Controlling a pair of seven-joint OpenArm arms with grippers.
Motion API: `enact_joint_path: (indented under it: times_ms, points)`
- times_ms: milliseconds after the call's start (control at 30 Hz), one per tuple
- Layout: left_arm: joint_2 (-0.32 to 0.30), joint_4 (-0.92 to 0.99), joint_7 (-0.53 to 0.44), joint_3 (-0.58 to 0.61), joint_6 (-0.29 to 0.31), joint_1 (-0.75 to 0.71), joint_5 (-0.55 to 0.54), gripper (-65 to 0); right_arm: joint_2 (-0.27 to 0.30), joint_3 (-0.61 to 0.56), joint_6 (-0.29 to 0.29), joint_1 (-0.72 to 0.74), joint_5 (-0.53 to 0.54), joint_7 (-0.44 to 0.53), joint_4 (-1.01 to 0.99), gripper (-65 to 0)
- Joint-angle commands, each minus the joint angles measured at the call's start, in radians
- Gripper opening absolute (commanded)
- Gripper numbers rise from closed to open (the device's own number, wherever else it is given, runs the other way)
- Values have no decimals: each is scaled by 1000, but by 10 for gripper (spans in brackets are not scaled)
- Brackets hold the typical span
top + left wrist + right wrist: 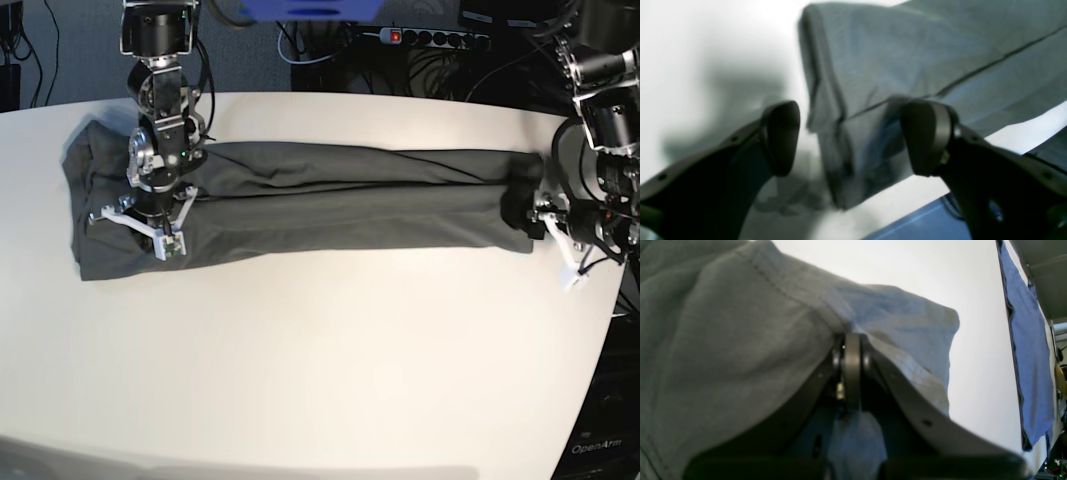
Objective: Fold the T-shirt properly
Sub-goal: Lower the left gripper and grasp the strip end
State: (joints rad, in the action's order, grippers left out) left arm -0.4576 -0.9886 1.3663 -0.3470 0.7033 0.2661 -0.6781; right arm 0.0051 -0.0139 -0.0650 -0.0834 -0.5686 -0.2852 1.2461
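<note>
The T-shirt (pixel 350 200) is dark grey and lies folded lengthwise into a long band across the white table (pixel 320 380). At the band's left part, my right gripper (pixel 152 205) is shut on a raised fold of it. The right wrist view shows the closed fingertips (pixel 852 350) pinching the grey cloth (pixel 723 356), which lies beneath and around both fingers. My left gripper (pixel 530 215) stands open at the band's right end. In the left wrist view its two fingers are spread wide (pixel 853 140) on either side of the shirt's end corner (pixel 890 60), and nothing is gripped.
A blue cloth (pixel 1027 356) hangs past the table's edge, also visible low in the left wrist view (pixel 923 216). A power strip (pixel 430 37) and cables lie behind the table. The table's right edge runs close to the left arm.
</note>
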Motion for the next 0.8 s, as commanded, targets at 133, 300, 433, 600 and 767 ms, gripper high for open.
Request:
enact_joint_path:
  times_ms: [133, 300, 433, 600, 767]
  points:
    - [27, 90, 30, 12, -5, 12, 25, -167, -6, -4, 107, -51, 12, -136, -55, -649]
    - [27, 98, 30, 13, -5, 12, 25, -167, -6, -4, 106, -51, 12, -136, -55, -649]
    - [27, 98, 30, 15, -5, 8, 25, -169, -6, -4, 106, -51, 12, -136, -55, -649]
    - [27, 98, 30, 15, -5, 6, 25, -397, -6, -4, 106, -51, 12, -134, -55, -649]
    - [27, 98, 30, 53, -5, 8, 25, -645, -6, -4, 106, -51, 12, -134, -55, -649]
